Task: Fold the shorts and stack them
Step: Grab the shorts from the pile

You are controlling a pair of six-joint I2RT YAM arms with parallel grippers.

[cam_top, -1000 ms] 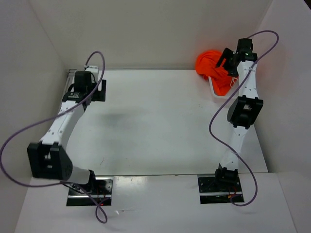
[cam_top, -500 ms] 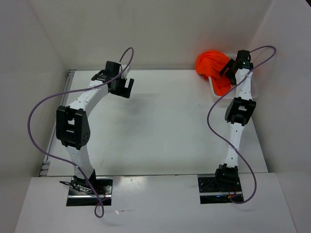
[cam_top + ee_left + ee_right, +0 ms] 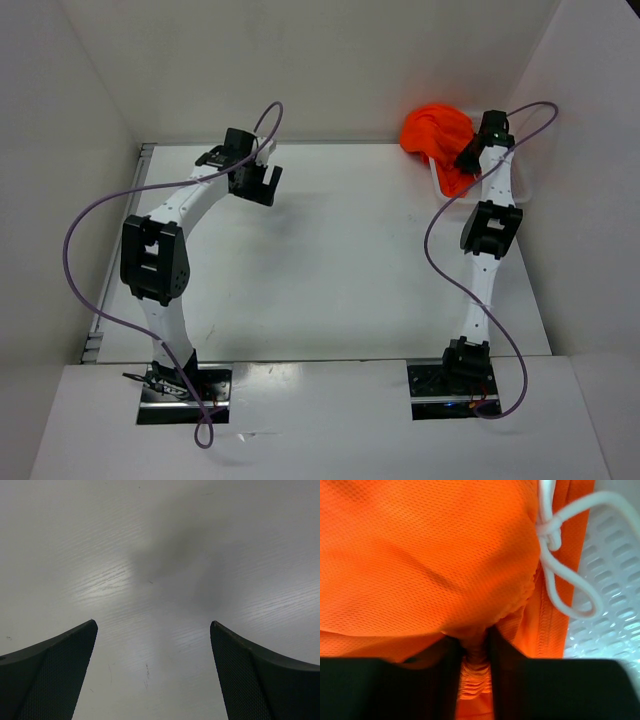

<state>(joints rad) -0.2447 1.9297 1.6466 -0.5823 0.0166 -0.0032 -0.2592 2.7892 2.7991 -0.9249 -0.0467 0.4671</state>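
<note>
The orange shorts (image 3: 432,133) lie bunched in a white mesh basket (image 3: 443,186) at the back right corner. My right gripper (image 3: 468,155) reaches into them. In the right wrist view its fingers (image 3: 502,675) are shut on a gathered fold of the orange shorts (image 3: 430,555), with the right gripper (image 3: 476,652) pinching the ribbed waistband. A white drawstring (image 3: 560,555) loops to the right of it. My left gripper (image 3: 258,180) hangs open over the bare table at the back left. Between its spread fingers (image 3: 55,675) the left gripper (image 3: 152,625) holds nothing.
The white mesh basket (image 3: 610,615) wall shows right of the shorts in the right wrist view. White walls enclose the table on the left, back and right. A purple cable (image 3: 80,260) loops off the left arm.
My right gripper has pushed down into the shorts and closed on a fold of them. The left arm has swung from the far left corner toward the table's middle, staying open.
</note>
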